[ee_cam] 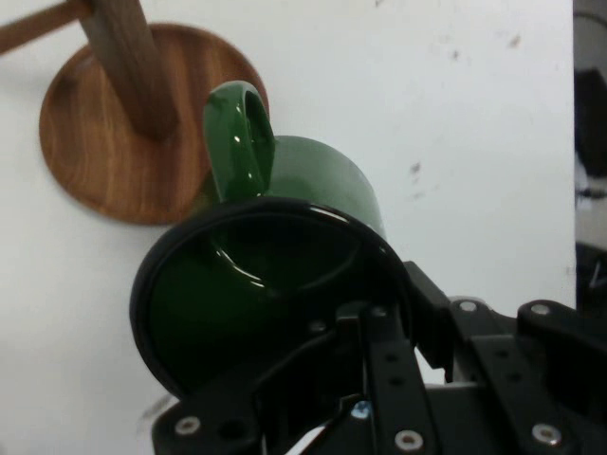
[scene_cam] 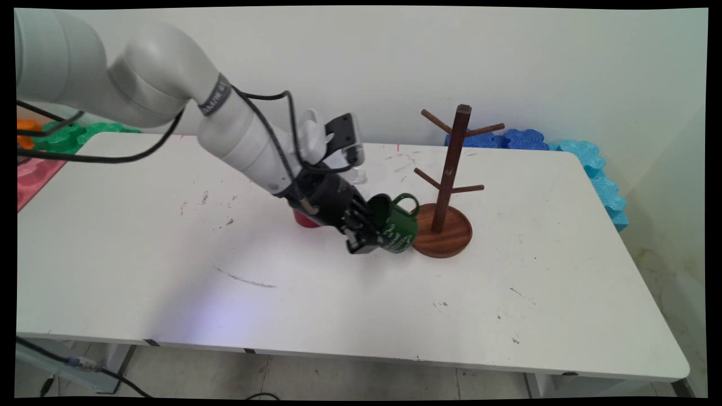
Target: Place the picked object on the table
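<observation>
Gripping the green mug (ee_cam: 285, 284) by its rim, my gripper (scene_cam: 365, 235) holds it tilted beside the wooden stand (scene_cam: 445, 225), whose base it could bump if swung.

Red object (scene_cam: 305, 219) mostly behind arm

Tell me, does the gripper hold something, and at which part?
The gripper holds the green mug by its rim, one finger inside the mouth.
</observation>
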Robot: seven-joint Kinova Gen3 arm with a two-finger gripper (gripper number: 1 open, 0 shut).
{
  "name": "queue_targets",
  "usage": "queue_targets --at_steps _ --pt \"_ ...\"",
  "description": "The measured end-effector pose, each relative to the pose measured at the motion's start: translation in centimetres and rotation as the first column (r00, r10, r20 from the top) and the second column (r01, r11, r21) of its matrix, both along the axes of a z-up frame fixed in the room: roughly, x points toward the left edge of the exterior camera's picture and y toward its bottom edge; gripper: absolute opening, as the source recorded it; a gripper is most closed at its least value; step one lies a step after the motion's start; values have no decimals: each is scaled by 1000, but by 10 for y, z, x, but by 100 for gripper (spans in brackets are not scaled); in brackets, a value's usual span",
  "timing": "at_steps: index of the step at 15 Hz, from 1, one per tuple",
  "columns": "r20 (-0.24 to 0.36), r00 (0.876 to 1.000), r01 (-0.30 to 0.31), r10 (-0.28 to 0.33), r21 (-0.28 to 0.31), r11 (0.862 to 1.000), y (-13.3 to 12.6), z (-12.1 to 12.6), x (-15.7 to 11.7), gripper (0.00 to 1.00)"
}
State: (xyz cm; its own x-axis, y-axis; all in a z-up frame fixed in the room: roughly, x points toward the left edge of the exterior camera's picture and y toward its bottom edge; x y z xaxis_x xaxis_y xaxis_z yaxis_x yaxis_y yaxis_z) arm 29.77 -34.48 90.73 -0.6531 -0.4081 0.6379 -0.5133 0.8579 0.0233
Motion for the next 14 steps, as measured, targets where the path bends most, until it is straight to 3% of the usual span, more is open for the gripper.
queue_targets --at_steps 5,14 --pt "85 993 81 -78 -27 996 7 -4 29 0" --pt "236 950 221 -205 -43 974 15 -16 70 0"
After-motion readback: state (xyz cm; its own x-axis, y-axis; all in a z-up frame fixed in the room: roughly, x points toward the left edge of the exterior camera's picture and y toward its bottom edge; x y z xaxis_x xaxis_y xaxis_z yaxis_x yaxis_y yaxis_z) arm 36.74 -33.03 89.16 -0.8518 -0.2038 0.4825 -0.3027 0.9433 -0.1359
